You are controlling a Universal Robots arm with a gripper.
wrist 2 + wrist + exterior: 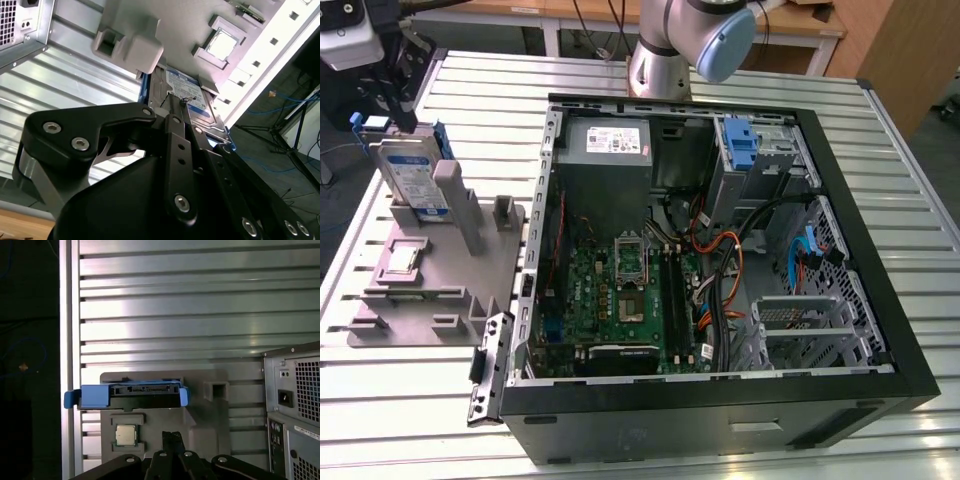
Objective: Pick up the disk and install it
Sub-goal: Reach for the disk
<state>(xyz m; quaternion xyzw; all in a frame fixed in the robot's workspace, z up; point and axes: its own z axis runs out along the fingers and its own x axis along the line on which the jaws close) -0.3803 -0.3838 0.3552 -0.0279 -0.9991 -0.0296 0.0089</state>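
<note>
The disk [412, 178], silver-grey with a white-and-blue label and blue side rails, stands on edge in a slot of the grey fixture plate [420, 290] at the exterior view's left. My gripper [398, 95] hangs just above it, apart from it. In the first wrist view the disk [131, 394] shows edge-on with its connector facing the camera, and the gripper [173, 437] has its fingers together with nothing between them. In the second wrist view the gripper [181, 101] lies in line with the disk's label [187, 87].
The open computer case [880, 300] lies on the slatted metal table [410, 420], with a power-supply box [605, 150], a motherboard [620, 300] and a blue bracket [740, 145] in a drive bay. A processor chip [400, 260] rests on the fixture. The arm's base [660, 60] stands behind the case.
</note>
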